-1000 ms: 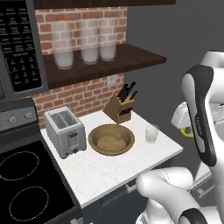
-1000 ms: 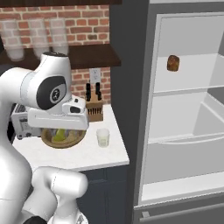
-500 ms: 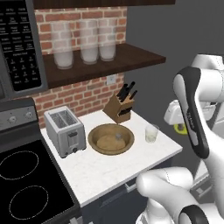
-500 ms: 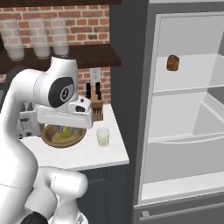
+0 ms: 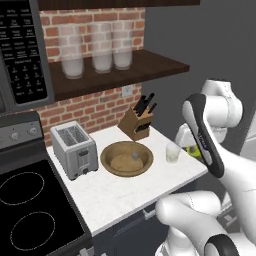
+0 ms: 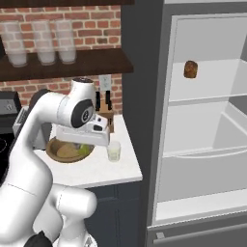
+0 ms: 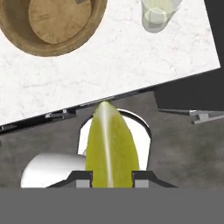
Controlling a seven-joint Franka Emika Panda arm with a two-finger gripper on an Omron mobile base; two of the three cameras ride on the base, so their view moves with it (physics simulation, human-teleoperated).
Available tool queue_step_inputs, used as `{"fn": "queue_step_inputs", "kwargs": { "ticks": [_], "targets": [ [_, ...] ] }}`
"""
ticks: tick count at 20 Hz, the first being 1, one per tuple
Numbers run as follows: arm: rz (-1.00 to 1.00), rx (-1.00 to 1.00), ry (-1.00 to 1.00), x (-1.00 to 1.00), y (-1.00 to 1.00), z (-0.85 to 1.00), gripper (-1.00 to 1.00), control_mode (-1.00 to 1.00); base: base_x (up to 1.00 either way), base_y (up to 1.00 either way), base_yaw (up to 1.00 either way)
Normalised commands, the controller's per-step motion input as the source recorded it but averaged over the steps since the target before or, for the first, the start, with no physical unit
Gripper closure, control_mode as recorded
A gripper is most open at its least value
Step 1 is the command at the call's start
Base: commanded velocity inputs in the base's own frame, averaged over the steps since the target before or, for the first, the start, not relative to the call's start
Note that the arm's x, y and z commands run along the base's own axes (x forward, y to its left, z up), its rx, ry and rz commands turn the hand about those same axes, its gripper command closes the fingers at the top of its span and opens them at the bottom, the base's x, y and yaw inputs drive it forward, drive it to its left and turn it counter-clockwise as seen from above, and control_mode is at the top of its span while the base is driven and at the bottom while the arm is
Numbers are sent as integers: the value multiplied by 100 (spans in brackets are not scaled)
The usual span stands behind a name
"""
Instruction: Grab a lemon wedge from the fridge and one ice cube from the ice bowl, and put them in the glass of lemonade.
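Note:
My gripper (image 7: 109, 179) is shut on the lemon wedge (image 7: 110, 144), a yellow-green sliver standing up between the two fingertips. It hangs off the counter's front edge, short of the glass of lemonade (image 7: 157, 13). In the left base view the wedge (image 5: 193, 148) shows just right of the glass of lemonade (image 5: 172, 152). The wooden ice bowl (image 5: 126, 159) sits left of the glass with a small ice cube (image 5: 134, 156) in it. In the right base view the fridge (image 6: 207, 144) stands open, and my hand hangs in front of the ice bowl (image 6: 60, 155) beside the glass of lemonade (image 6: 114, 151).
A toaster (image 5: 74, 150) and a knife block (image 5: 137, 123) stand on the white counter (image 5: 120, 192). Three tall jars (image 5: 102, 47) line the shelf above. A stove (image 5: 30, 210) lies to the left. A brown muffin (image 6: 190, 69) sits on a fridge shelf.
The arm has swung away from the fridge toward the counter, carrying the lemon wedge closer to the glass. The jaws stay shut on it.

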Motion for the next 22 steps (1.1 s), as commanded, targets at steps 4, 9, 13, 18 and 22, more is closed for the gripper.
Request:
{"fn": "queue_step_inputs", "kwargs": {
  "ticks": [4,9,13,18,22],
  "targets": [
    [-7,-5,0,79,0,-58,100,-100,0,0,0],
    [-4,-12,5,100,2,-12,100,-100,0,0,0],
    [-2,-12,9,100,0,8,100,-100,0,0,0],
    [0,0,0,99,0,-5,100,-100,0,0,0],
    [0,9,-6,47,-15,-42,100,-100,0,0,0]
  ]
}}
